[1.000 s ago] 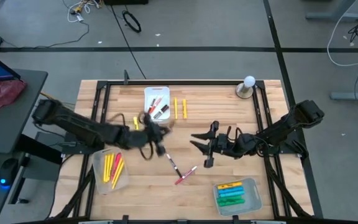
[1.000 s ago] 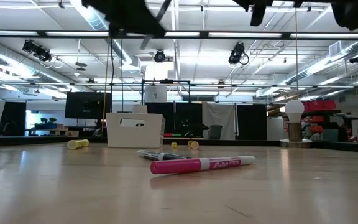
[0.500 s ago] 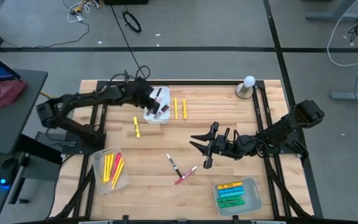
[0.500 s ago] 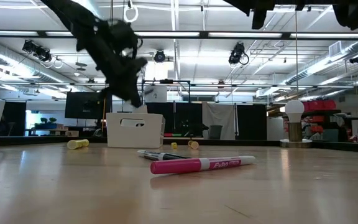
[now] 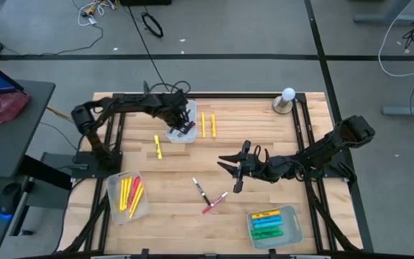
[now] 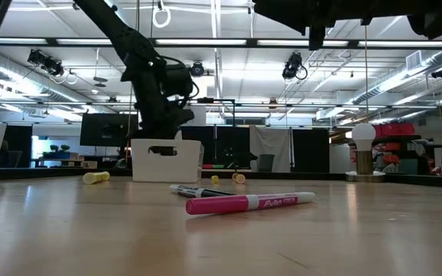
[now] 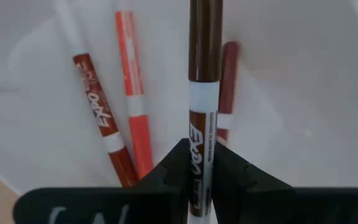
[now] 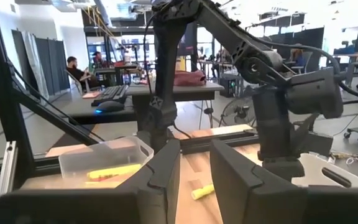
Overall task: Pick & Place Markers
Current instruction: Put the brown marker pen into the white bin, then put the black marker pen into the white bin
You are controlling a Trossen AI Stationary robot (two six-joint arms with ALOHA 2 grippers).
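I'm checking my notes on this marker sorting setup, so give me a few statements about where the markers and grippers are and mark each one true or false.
1. The left gripper grips a brown-capped white marker over the white rectangular plastic tray. True.
2. The clear tray near the right arm holds red markers. False: it holds yellow, blue and green ones.
3. A pink marker lies on the wooden table. True.
4. The right gripper holds a yellow marker. False: it holds nothing.
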